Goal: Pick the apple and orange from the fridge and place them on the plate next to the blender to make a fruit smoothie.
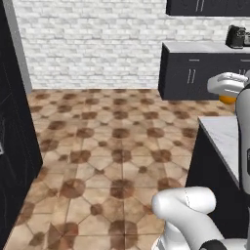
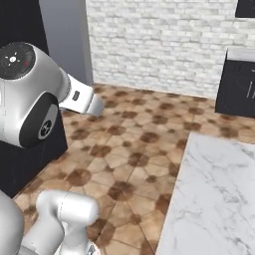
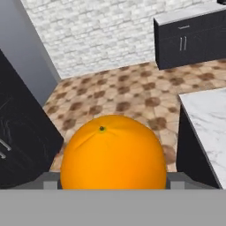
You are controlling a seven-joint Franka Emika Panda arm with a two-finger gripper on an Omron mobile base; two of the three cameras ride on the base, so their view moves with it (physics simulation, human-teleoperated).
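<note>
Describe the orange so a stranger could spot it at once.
Find the marble counter at the right of the tiled floor, then the white arm above its near edge. The orange sits in the gripper: a smooth bright sphere with a small dark stem dot, the one vivid colour among grey, white and brown.

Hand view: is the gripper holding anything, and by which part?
The orange, gripped across its sides, stem end facing the camera; the contact points themselves are hidden.
</note>
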